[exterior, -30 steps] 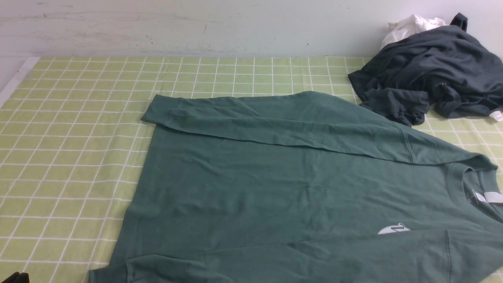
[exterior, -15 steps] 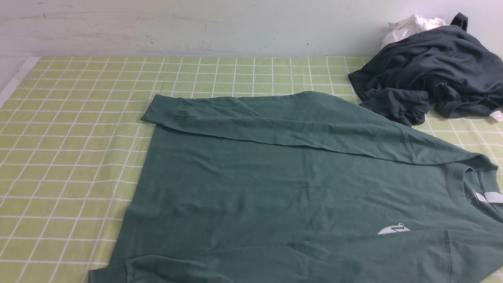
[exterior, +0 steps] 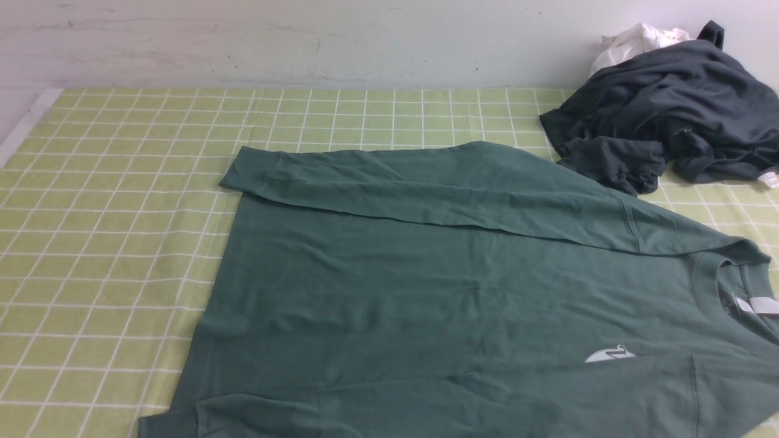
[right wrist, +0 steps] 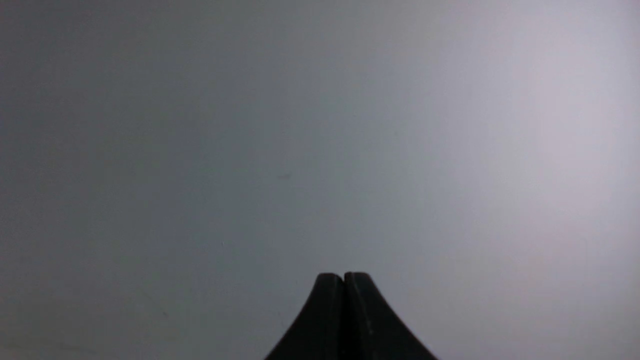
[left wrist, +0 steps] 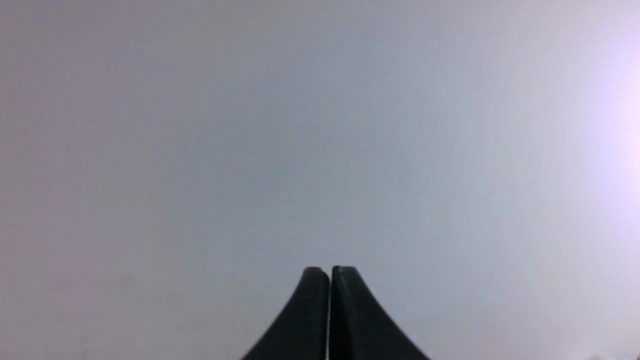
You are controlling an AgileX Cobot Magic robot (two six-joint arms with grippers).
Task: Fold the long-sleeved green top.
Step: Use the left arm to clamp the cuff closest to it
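While neither arm shows in the front view, the green long-sleeved top (exterior: 426, 292) lies flat on the checked tablecloth (exterior: 122, 152), and its lie is the whole story here. Its long axis runs across the table, side to side. The hem (exterior: 213, 292) is on the robot's left. The collar (exterior: 730, 283), with the white neck label (exterior: 758, 305), is far out on its right. The far sleeve (exterior: 426, 191) is folded along the back edge with its cuff (exterior: 252, 170) pointing left, and the near sleeve (exterior: 487, 395) lies along the front edge, partly covering the chest logo (exterior: 608, 356).

And the claws? The left gripper (left wrist: 330, 271) is clenched, fingers pressed together with nothing between them, and its wrist view shows only a blank grey surface. The right gripper (right wrist: 344, 276) is the same: closed up tight, empty, no cloth in sight. Both look well clear of the garment, though how far cannot be told.

With both sleeves in, the next fold probably runs end to end. That would put the hem on the left arm's side and the collar on the right arm's. The dark charcoal garment (exterior: 669, 109) and the white cloth (exterior: 633, 39) are bunched at the back right, just beside the top's far shoulder, so the right arm has the tighter lane.
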